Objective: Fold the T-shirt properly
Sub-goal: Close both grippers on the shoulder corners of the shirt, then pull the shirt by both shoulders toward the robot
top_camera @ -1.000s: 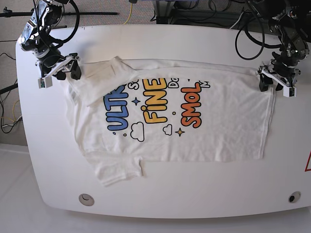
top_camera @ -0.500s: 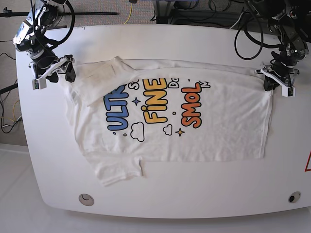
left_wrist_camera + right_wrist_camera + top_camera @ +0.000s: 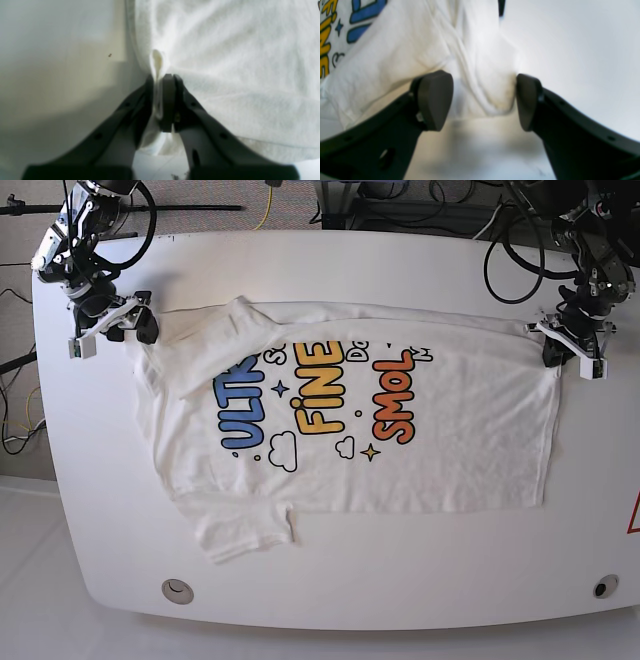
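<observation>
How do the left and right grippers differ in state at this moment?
The left gripper is shut, pinching a ridge of the T-shirt at its hem corner; the right gripper stands open, straddling bunched sleeve fabric without clamping it. Both sit low at the shirt's far edge, at opposite ends.

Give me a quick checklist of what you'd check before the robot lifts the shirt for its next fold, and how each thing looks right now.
1. Left gripper shut on the T-shirt edge: ok, cloth is pinched between its pads.
2. Right gripper gripping: not ok, open, with bunched cloth between the pads.
3. Both arms at matching corners: ok, one at each end of the far edge.
4. Shirt body flat on the table: ok, mostly smooth.
5. Sleeve near the front edge tucked in: not ok, it sticks out.
</observation>
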Robot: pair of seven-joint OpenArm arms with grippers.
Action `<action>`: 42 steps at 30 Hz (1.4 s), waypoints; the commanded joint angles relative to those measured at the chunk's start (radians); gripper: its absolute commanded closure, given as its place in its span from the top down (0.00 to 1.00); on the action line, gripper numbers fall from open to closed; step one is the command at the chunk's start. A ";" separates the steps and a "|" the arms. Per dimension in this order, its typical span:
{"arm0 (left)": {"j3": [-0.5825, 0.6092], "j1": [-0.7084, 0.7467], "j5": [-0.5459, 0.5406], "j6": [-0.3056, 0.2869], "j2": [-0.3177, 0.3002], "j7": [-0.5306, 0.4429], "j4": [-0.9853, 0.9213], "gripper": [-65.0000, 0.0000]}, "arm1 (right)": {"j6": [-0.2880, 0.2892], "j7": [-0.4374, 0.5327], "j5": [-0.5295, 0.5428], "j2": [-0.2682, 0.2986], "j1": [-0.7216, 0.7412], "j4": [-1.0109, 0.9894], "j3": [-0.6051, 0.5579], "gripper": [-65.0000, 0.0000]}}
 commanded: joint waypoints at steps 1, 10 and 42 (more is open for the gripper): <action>-0.001 -0.001 0.010 -0.002 -0.009 0.015 0.007 0.02 | 0.001 -0.003 0.002 0.016 0.004 -0.005 0.002 0.63; -0.001 0.000 0.010 -0.002 -0.009 0.018 0.007 0.02 | 0.001 -0.003 0.002 0.017 0.002 -0.005 0.001 0.01; -0.006 0.167 0.009 -0.002 0.021 0.020 0.017 0.02 | 0.001 -0.006 0.006 0.040 -0.124 0.010 0.091 0.00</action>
